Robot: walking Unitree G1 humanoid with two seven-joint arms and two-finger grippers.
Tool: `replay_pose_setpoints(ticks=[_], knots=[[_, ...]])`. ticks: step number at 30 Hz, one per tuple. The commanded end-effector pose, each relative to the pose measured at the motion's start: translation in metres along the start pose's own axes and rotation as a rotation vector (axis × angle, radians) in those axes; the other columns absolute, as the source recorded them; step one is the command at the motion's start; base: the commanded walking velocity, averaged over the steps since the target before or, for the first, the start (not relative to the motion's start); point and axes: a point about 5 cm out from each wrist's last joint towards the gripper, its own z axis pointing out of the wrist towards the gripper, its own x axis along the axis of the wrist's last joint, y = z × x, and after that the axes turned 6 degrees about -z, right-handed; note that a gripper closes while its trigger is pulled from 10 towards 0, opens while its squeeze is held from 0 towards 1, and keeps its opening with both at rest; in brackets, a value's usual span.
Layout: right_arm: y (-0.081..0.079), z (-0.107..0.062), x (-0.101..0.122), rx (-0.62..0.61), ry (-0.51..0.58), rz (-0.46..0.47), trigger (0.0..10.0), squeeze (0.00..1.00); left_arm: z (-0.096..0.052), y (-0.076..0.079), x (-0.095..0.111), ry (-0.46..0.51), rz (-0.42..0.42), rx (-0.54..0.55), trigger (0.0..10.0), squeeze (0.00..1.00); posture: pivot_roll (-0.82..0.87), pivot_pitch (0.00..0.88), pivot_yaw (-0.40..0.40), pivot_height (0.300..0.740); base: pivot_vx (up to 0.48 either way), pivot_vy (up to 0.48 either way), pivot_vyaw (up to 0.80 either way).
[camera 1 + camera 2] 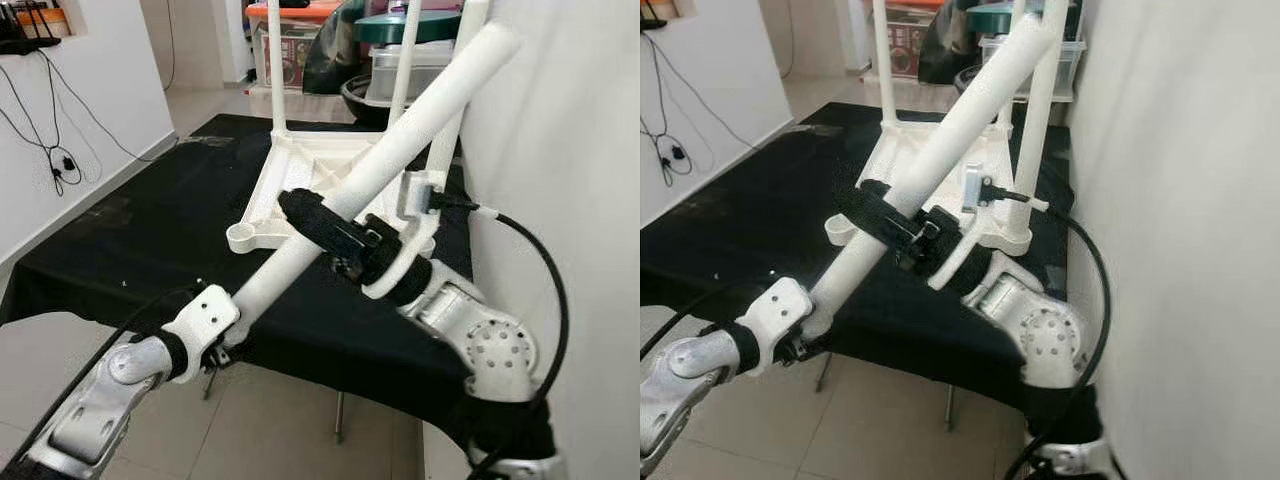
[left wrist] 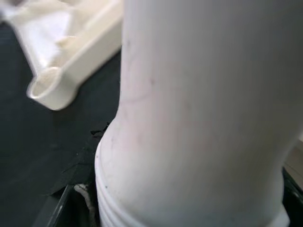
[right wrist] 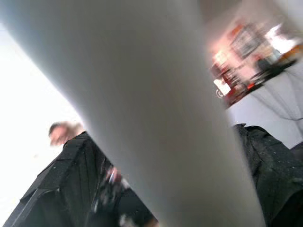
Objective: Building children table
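I hold a long white table leg point(image 1: 400, 140) slanted in front of me, its upper end rising toward a pale wall point(image 1: 560, 150) on my right and its lower end coming down toward my left arm. My right gripper point(image 1: 330, 232) is clamped around the middle of the leg, its black fingers wrapped across the tube. My left gripper point(image 1: 225, 335) sits at the leg's lower end; I cannot tell whether its fingers are closed or apart, because the white wrist bracket and the leg hide them. In the left wrist view the leg's threaded end point(image 2: 142, 213) shows ridged rings close to the camera.

Behind the leg, an upside-down white tabletop point(image 1: 310, 175) rests on a desk covered with a black cloth point(image 1: 150, 230). Three white legs already stand upright from it, pointing at the ceiling. The corner socket nearest me point(image 1: 243, 236) is an open round ring with no leg in it, just beside the leg I am holding.

Past the desk, stacked plastic storage boxes point(image 1: 290, 40) sit on the floor. Black cables point(image 1: 60, 160) hang down a white wall on my left. In the right wrist view, a blurred person point(image 3: 64, 132) appears beyond the leg.
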Motion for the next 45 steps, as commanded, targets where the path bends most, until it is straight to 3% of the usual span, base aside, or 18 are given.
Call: replay_pose_setpoints(ticks=[1, 4, 11, 12, 14, 15, 17, 18, 26, 40, 41, 45], knots=[[0.003, 0.002, -0.008, -0.08, -0.016, -0.004, 10.0, 0.0, 0.008, 0.0, 0.005, -0.004, 0.005, 0.042, 10.0, 0.0, 0.04, 0.0, 0.005, 0.74, 0.0, 0.0, 0.0], [0.006, 0.003, -0.011, -0.126, -0.017, -0.018, 10.0, 0.0, 0.012, 0.002, 0.009, 0.006, 0.008, 0.046, 10.0, 0.0, 0.04, 0.0, 0.005, 0.74, 0.0, 0.0, 0.0], [0.018, 0.005, -0.016, -0.331, -0.024, -0.027, 10.0, 0.0, 0.034, 0.024, 0.029, 0.089, 0.064, 0.015, 10.0, 0.0, 0.04, 0.0, 0.0, 0.74, 0.0, 0.0, 0.0], [0.021, 0.005, -0.016, -0.366, -0.02, -0.034, 8.4, 0.0, 0.036, 0.028, 0.03, 0.095, 0.077, -0.001, 10.0, 0.0, 0.04, 0.0, 0.0, 0.74, 0.0, 0.0, 0.0], [0.026, 0.005, -0.015, -0.415, -0.01, -0.036, 7.8, 0.0, 0.038, 0.033, 0.03, 0.091, 0.098, -0.018, 10.0, 0.0, 0.04, 0.0, 0.003, 0.74, 0.0, 0.0, 0.0], [0.029, 0.004, -0.014, -0.458, 0.005, -0.044, 4.1, 0.0, 0.039, 0.037, 0.029, 0.087, 0.106, -0.034, 10.0, 0.0, 0.03, 0.0, 0.005, 0.74, 0.0, 0.0, 0.0], [0.032, 0.004, -0.013, -0.488, 0.017, -0.049, 4.1, 0.0, 0.04, 0.039, 0.028, 0.084, 0.109, -0.042, 10.0, 0.0, 0.03, 0.0, 0.005, 0.74, 0.0, 0.0, 0.0], [0.034, 0.004, -0.012, -0.514, 0.032, -0.048, 0.0, 0.0, 0.04, 0.042, 0.028, 0.081, 0.11, -0.046, 10.0, 0.0, 0.03, 0.0, 0.008, 0.74, 0.0, 0.0, 0.0], [0.034, 0.001, -0.008, -0.546, 0.093, -0.06, 0.0, 0.0, 0.039, 0.046, 0.019, 0.058, 0.117, -0.047, 10.0, 0.0, 0.04, 0.0, 0.007, 0.74, 0.0, 0.0, 0.0], [0.03, 0.003, 0.003, -0.522, 0.141, -0.096, 0.0, 0.0, 0.032, 0.025, -0.001, -0.007, 0.162, 0.037, 10.0, 0.02, 0.04, 0.0, 0.007, 0.74, 0.0, 0.0, 0.0], [0.029, 0.003, 0.004, -0.52, 0.144, -0.103, 0.0, 0.0, 0.03, 0.024, -0.002, 0.0, 0.134, 0.03, 10.0, 1.0, 0.04, 0.0, 0.007, 0.74, 0.0, 0.0, 0.0], [0.029, 0.003, 0.005, -0.52, 0.149, -0.113, 0.0, 0.0, 0.028, 0.025, 0.001, 0.04, 0.095, 0.014, 10.0, 1.0, 0.04, 0.0, 0.008, 0.74, 0.0, 0.0, 0.0]])
